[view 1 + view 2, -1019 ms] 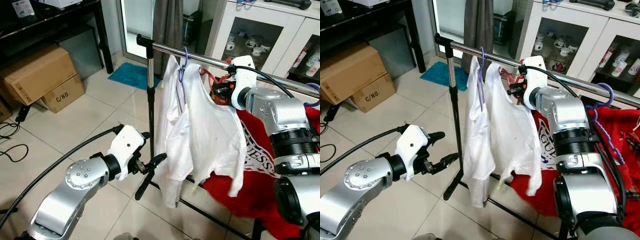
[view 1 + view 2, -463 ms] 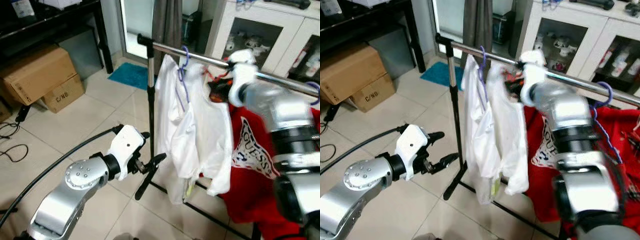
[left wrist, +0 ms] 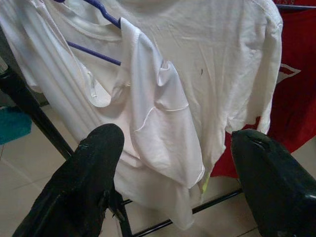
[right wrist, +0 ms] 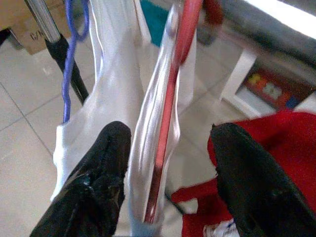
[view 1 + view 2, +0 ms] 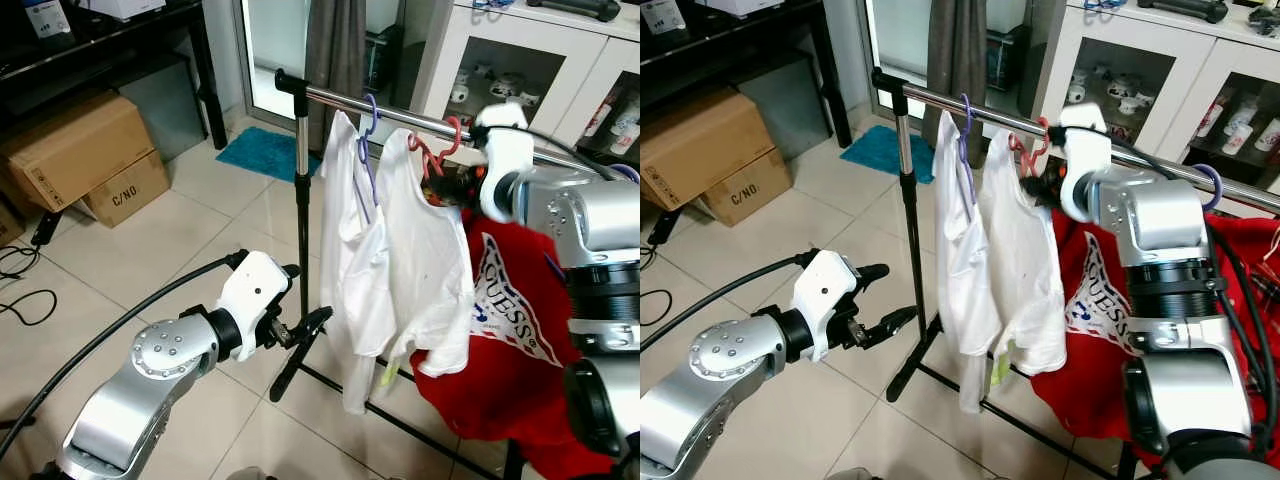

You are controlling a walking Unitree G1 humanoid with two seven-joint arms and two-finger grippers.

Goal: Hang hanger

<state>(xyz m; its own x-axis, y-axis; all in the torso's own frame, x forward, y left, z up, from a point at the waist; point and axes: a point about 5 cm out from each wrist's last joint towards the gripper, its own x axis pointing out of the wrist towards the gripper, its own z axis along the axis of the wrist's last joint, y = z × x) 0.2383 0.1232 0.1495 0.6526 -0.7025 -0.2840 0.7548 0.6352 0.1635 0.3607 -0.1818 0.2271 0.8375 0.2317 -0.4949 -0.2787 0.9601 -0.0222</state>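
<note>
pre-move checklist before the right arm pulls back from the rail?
1. Red hanger hooked over the rail: ok, the hook sits on the bar.
2. Right tool free of the hanger: ok, fingers are spread with the hanger and shirt edge in the gap between them; contact cannot be told.
3. White shirt seated on the red hanger: cannot tell, the shoulders are partly hidden.
4. Purple hanger with the other white shirt on the rail: ok.
5. Left tool clear of clothes: ok, open, short of the shirts.
6. Red shirt beside the right arm: cannot tell if it would snag.
</note>
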